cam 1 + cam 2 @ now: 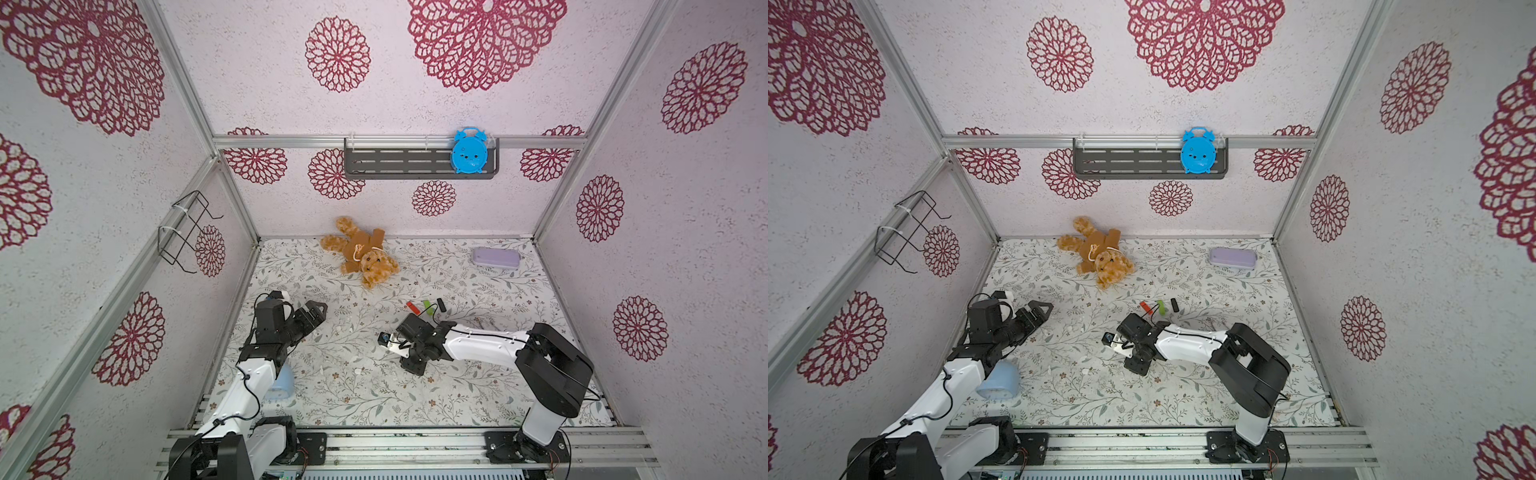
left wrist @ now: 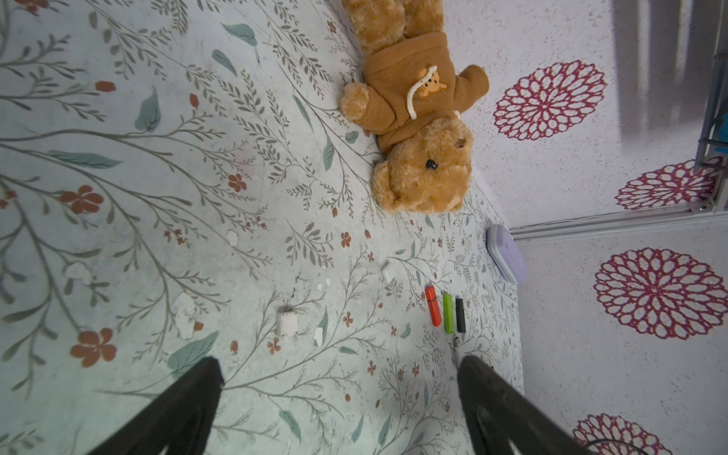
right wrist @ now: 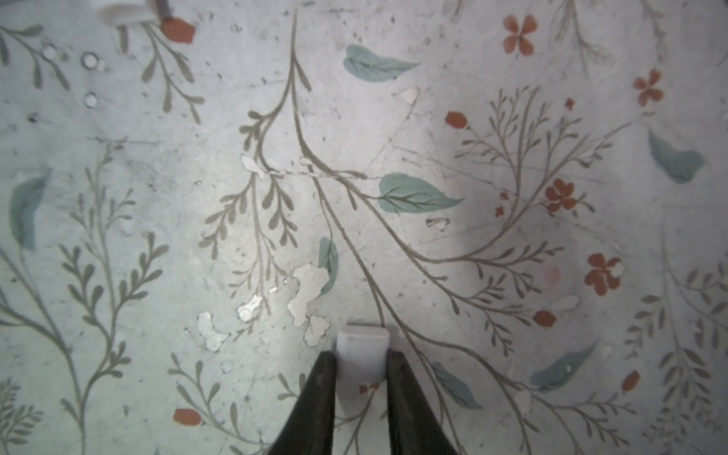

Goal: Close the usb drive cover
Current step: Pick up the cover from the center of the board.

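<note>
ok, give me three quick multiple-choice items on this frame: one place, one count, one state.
1. Where is the blue alarm clock?
A in a drawer
B on the wall shelf
C on a chair

2. How many USB sticks lie in the row?
A two
B three
C five

3. The right gripper is:
A wide open, empty
B closed on a pen
C closed on a white cap

Answers:
1 B, it stands at the shelf's end, up on the back wall.
2 B, orange, green and black lie side by side.
3 C, its fingers press both sides of the cap.
</note>
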### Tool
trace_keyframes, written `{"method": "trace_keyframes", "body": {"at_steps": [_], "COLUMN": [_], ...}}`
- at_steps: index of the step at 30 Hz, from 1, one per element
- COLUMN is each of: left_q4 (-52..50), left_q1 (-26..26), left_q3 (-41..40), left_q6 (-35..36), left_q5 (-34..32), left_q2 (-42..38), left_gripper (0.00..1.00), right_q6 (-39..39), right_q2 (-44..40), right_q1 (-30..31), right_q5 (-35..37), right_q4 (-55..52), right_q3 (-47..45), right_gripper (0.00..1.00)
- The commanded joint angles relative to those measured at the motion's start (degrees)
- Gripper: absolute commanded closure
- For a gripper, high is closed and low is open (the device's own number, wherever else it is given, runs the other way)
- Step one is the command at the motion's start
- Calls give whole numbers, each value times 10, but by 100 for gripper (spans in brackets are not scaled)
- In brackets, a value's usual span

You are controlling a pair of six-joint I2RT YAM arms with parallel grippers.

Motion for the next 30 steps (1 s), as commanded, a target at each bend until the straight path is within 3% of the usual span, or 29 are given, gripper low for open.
{"method": "trace_keyframes", "body": {"at_steps": [1, 5, 13, 22, 30], "left_q4": [50, 60, 147, 173, 185], "left_q1": [-20, -59, -127, -201, -221], "left_q3": [0, 25, 68, 98, 111], "left_q6": [7, 25, 13, 11, 9], "left_q5": [56, 100, 270, 324, 357], "left_q2": [22, 75, 204, 278, 313], "left_gripper": [2, 1, 19, 30, 41], "right_q6": [16, 22, 23, 26, 27], "right_q2": [-44, -80, -129, -140, -144], "right_q1": [-6, -11, -12, -11, -11], "right_q5": [-5, -2, 28, 36, 51], "right_q4": [26, 65, 112, 136, 148], "right_q3": [-4, -22, -34, -30, -29], "right_gripper": [75, 75, 75, 75, 75]}}
